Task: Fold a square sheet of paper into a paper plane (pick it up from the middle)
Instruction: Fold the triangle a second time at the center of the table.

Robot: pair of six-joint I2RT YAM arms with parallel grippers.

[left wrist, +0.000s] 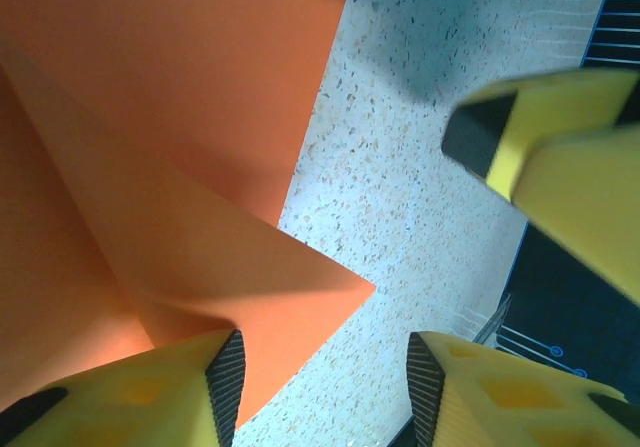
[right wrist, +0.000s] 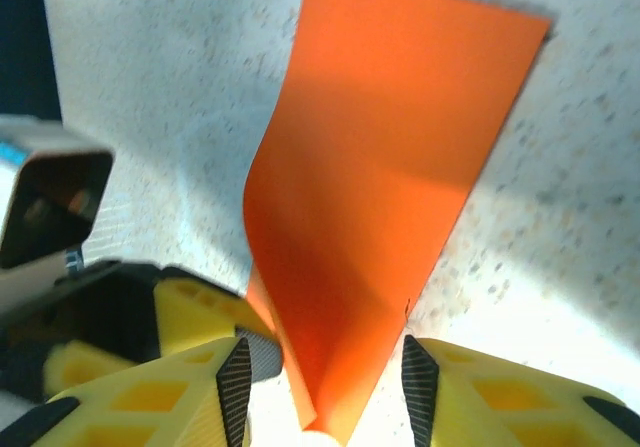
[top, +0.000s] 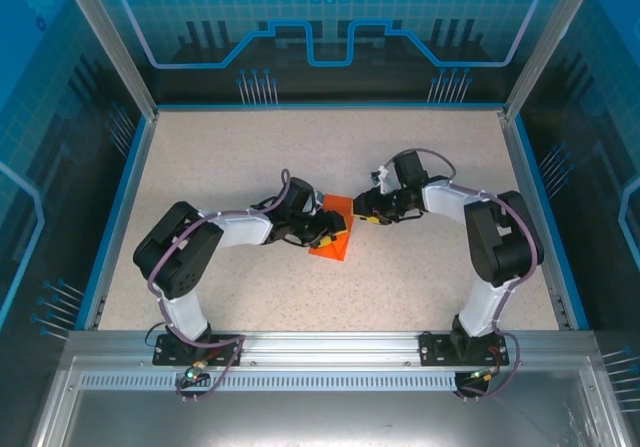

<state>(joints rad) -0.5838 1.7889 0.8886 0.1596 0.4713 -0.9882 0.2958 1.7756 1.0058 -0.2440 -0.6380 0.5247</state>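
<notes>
The right gripper [right wrist: 325,392] was partly open, with the folded paper [right wrist: 390,167] standing between its fingers. The left gripper [left wrist: 322,382] was parted too, a paper corner just ahead of its gap.

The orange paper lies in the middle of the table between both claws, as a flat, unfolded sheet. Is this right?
No: the orange paper is folded, as overlapping layers in the left wrist view show. It does lie in the middle of the table between the left claw and right claw.

The creased orange sheet of paper [right wrist: 380,167] curls up from the speckled table [right wrist: 150,97], its narrow end between the parted jaws of the right gripper [right wrist: 325,377].
</notes>
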